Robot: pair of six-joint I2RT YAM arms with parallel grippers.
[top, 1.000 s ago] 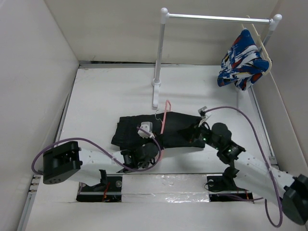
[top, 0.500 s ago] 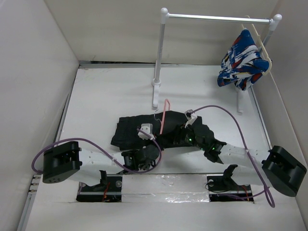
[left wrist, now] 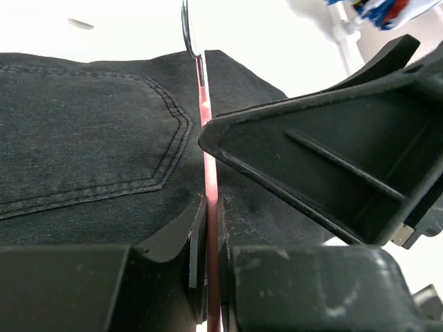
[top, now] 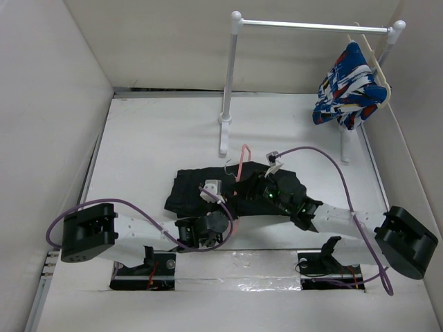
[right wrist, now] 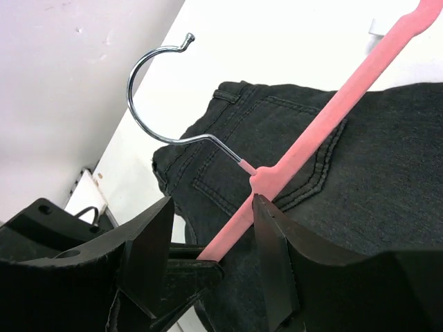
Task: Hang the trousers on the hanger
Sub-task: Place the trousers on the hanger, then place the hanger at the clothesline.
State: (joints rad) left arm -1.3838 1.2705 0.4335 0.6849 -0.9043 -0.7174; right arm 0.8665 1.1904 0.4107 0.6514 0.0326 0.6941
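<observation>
Left gripper (left wrist: 210, 232) is pinched tight on the pink hanger (right wrist: 264, 178), and the right gripper (right wrist: 213, 228) is spread either side of its neck. The hanger stands edge-up around the black trousers (left wrist: 83, 131) – they already pass through it, over its lower bar – so the main step looks done.

- Two tools are showing: the left tool (left wrist: 208, 221) and the right tool (right wrist: 211, 214).
- One pair of black trousers (top: 194, 190) is lying on one desk (top: 152, 138).
- Two hangers are showing: one pink hanger (top: 239, 162) and one cream hanger (top: 377, 69).
- One patterned garment (top: 346, 90) is hanging from one rail (top: 311, 26).
</observation>
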